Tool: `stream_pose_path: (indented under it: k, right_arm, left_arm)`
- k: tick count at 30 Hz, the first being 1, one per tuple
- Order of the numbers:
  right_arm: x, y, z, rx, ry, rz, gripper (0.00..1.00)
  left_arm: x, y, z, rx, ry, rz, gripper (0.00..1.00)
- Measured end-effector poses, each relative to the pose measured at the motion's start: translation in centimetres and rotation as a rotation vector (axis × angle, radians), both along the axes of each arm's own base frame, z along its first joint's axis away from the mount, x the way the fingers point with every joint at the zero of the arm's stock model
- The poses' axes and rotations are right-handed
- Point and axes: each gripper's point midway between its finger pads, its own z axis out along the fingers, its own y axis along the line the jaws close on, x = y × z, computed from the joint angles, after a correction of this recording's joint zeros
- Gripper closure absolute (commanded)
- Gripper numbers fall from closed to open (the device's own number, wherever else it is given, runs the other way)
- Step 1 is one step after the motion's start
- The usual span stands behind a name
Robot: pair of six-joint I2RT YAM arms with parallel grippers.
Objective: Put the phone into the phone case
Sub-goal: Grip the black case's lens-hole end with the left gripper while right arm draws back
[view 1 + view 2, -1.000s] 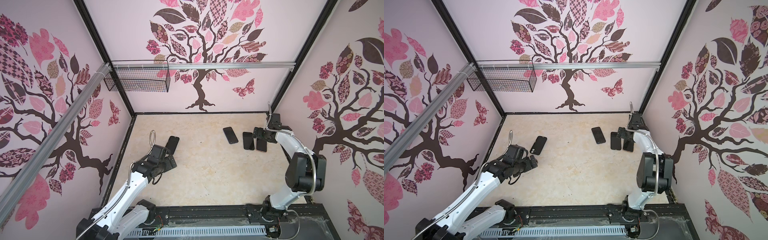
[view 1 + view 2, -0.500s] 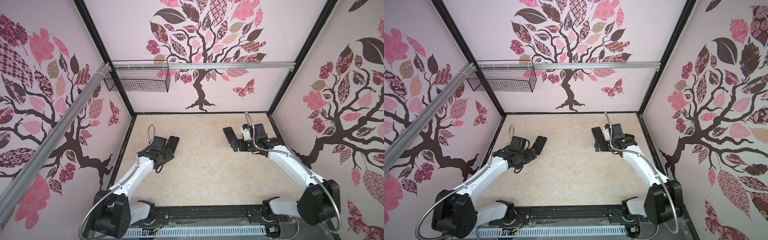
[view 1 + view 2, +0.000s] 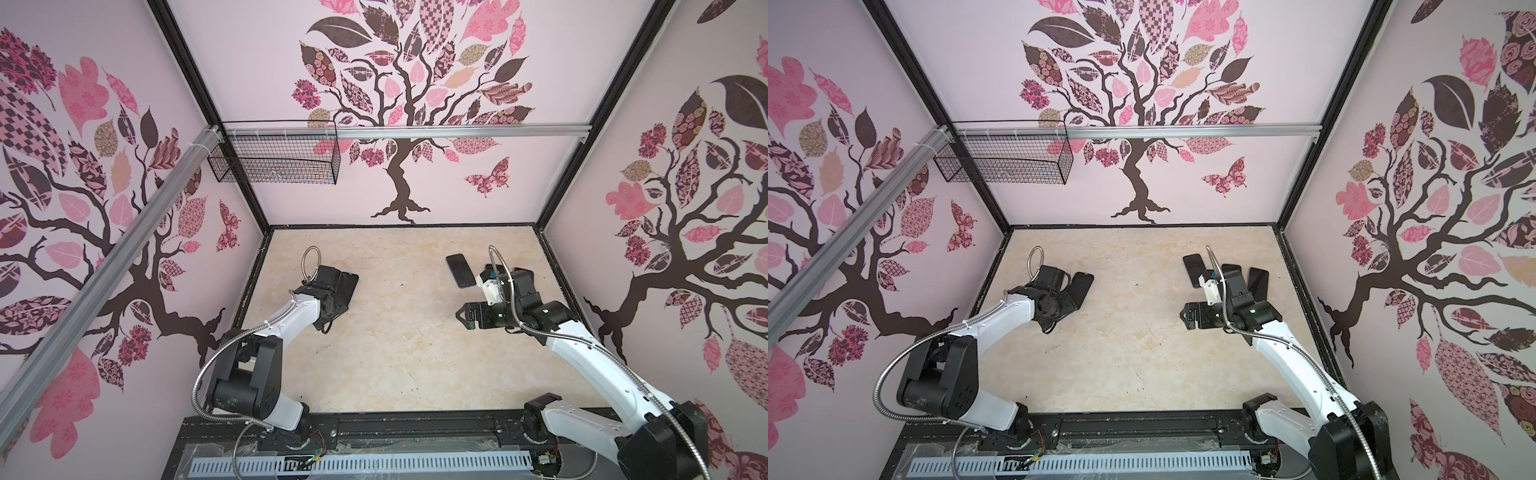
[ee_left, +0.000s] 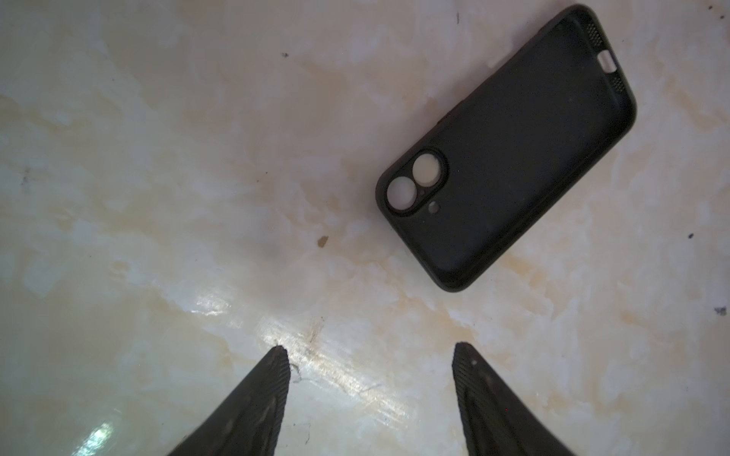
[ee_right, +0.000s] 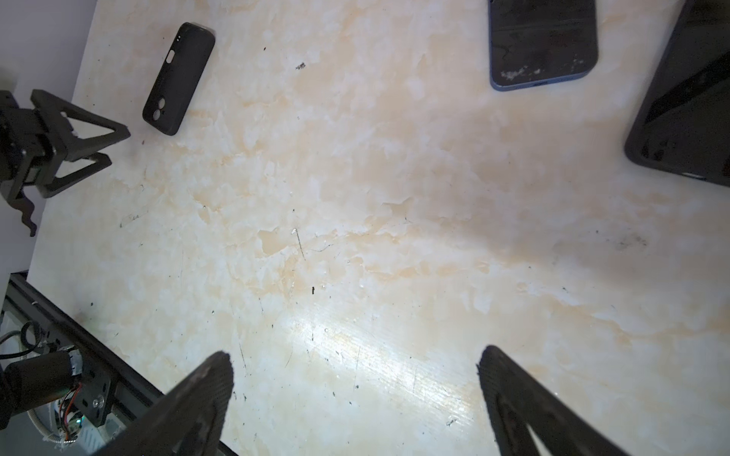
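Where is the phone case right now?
In both top views the black phone case lies flat on the left of the table, just ahead of the left gripper, which is not touching it.

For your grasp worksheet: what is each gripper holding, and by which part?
Nothing. Left gripper and right gripper are both open and empty; the phone case lies apart.

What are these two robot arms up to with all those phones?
Nothing is held at this moment. The left gripper has its jaws apart just short of the empty black phone case, which lies flat on the marble-look table. The right gripper is wide open over bare table, with a blue-edged phone and a second dark phone lying beyond it. No phone is in the case yet.
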Motion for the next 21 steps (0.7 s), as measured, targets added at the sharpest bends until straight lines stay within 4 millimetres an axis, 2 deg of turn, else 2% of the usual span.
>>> stream_pose_path:
  k: [8,15,21]
  right_arm:
    - [-1.2,0.1,-0.4,0.022,0.007,0.019,0.01]
    - [-1.5,0.2,0.2,0.039,-0.010,0.028,0.01]
    - [-1.5,0.3,0.3,0.044,-0.009,0.032,0.01]
  left_arm:
    - [1.5,-0.2,-1.4,-0.009,0.016,0.037,0.37]
    - [2.1,-0.2,-2.9,-0.007,0.040,0.059,0.50]
    - [2.4,-0.1,-3.6,-0.004,0.047,0.062,0.52]
